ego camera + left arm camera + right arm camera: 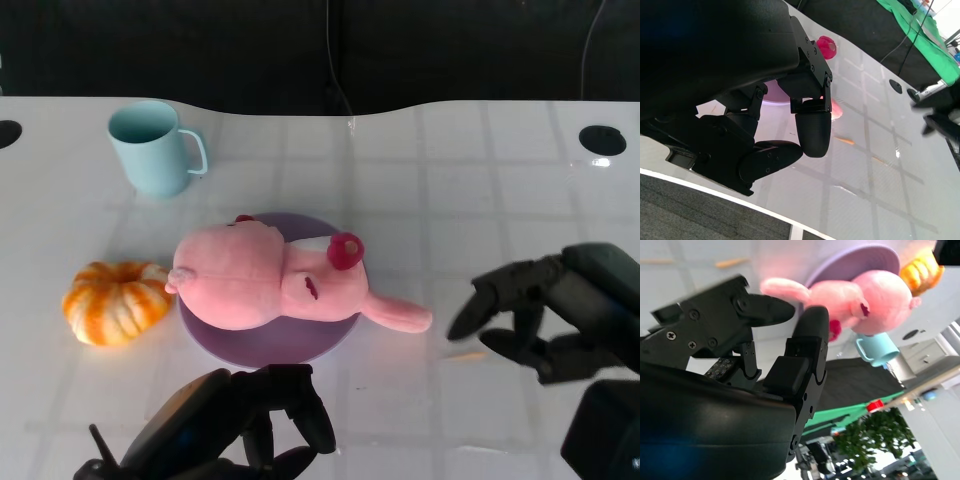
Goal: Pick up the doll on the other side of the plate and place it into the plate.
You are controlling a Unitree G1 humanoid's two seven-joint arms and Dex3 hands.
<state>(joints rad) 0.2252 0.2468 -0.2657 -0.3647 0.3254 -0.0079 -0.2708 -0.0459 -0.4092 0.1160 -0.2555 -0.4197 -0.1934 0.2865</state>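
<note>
A pink plush doll (265,280) lies on its side across the purple plate (300,345), with one ear hanging over the rim toward my right hand. A red piece sits on its head. My right hand (540,310) hovers just right of that ear, fingers apart and holding nothing. The right wrist view shows the doll (875,295) on the plate (860,262) beyond the hand (765,350). My left hand (240,420) stays near the table's front edge, below the plate, with its fingers curled in on nothing (765,125).
A light blue cup (150,150) stands at the back left. An orange pumpkin toy (115,300) rests against the plate's left side. The table's white back edge runs near the top, with round holes at its far corners.
</note>
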